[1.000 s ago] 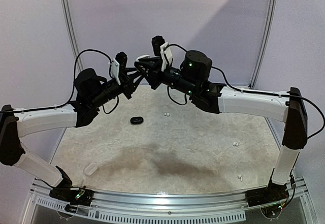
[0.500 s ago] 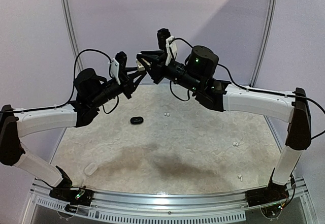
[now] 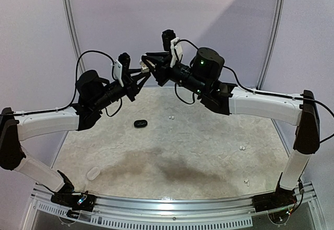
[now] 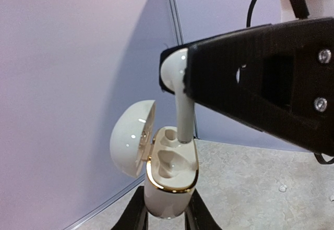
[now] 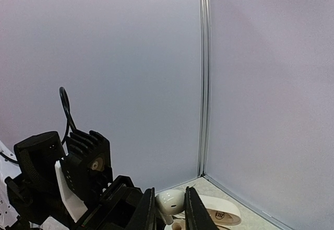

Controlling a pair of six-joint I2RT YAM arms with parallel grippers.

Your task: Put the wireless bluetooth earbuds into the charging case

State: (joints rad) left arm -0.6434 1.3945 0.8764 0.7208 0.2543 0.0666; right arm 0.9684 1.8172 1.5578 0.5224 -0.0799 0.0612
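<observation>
The left gripper clamped the open case upright above the desk so the right gripper, pinching a white earbud, could seat its stem.

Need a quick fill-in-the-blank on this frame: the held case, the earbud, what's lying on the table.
The left end effector is shut on a white charging case whose lid stands ____.
The right end effector grips a ____ earbud, stem down at the case's open top.
The rim around the case's opening is ____ in colour.
The closed case lying toward the far side of the table is ____.

Missing words: open; white; gold; black.
</observation>
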